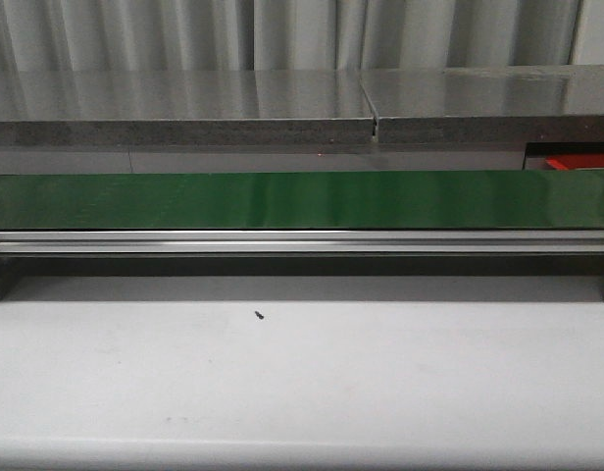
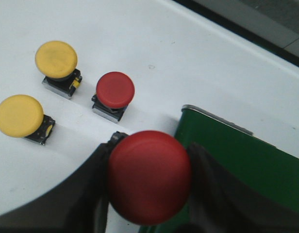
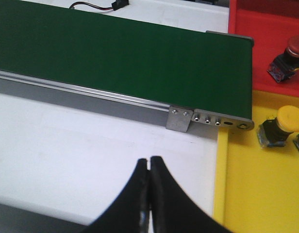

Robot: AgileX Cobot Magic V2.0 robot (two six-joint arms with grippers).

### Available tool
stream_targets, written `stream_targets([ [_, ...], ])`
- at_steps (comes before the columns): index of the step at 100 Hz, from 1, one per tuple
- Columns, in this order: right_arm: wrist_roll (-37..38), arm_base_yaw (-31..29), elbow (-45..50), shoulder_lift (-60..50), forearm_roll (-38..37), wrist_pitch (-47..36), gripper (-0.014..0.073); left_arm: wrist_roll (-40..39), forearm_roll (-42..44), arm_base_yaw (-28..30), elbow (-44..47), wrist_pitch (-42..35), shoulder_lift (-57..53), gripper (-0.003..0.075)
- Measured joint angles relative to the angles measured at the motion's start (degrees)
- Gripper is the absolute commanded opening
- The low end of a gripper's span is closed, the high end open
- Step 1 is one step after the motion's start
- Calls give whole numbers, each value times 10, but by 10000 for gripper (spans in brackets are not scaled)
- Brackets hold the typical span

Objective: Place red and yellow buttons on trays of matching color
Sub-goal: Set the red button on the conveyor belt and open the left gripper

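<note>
A: Left gripper (image 2: 149,194) is clamped on a red button (image 2: 148,174) beside the conveyor belt (image 2: 246,155) end.

B: Right gripper (image 3: 149,194) pressed together, empty — a loose clamp could drop the button short.

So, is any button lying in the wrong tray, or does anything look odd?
Nothing stands out. The red button lies in the red tray and the yellow button in the yellow tray. The left gripper holds another red button.
</note>
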Motion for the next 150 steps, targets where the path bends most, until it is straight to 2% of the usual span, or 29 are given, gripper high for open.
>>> stream_targets([
  [19,0,0,0,0,0,0,-116,5,-5,-36,34,1,-43,-11],
  [52,0,0,0,0,0,0,-116,10,-9,-98,60,-14,-21,-11],
  [110,0,0,0,0,0,0,-116,11,-16,-102,77,-27,14,3],
  [117,0,0,0,0,0,0,-116,11,-20,-102,77,-27,15,58],
  [124,0,0,0,0,0,0,-116,11,-21,-102,77,-27,15,159],
  [141,0,0,0,0,0,0,-116,11,-23,-102,77,-23,15,519],
  [150,0,0,0,0,0,0,-116,11,-22,-102,77,-18,15,624],
])
